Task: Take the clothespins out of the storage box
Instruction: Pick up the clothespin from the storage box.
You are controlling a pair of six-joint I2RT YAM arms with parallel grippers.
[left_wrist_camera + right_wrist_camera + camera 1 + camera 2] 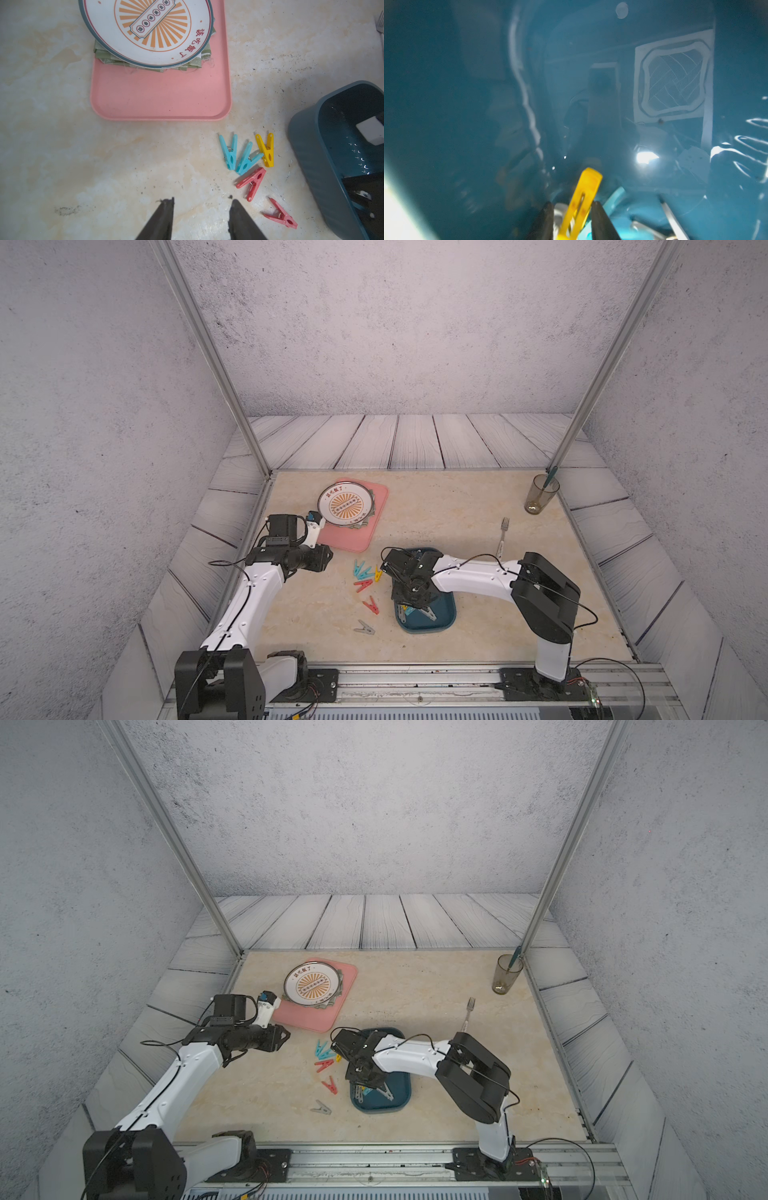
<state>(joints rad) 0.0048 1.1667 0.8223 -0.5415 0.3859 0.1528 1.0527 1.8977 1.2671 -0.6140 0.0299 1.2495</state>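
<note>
Six clothespins (364,584) out on bench (457,510), few left in storage box (420,630). Right claw (573,204) straddling yellow clothespin (588,182), grip unclear. Left claw (201,202) parted, empty.

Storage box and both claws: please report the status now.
Left claw open, empty. Right claw inside dark teal plastic storage box, astride yellow plastic clothespin, grip unconfirmed. Six clothespins already out on beige marbled table. Nothing blocks.

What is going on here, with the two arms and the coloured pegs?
The robot is emptying the storage box. Its right hand is down inside it, a yellow clothespin between its jaws; whether it grips yet is unclear. Six clothespins lie on the table beside the box. The left hand hangs open above the table, holding nothing.
</note>
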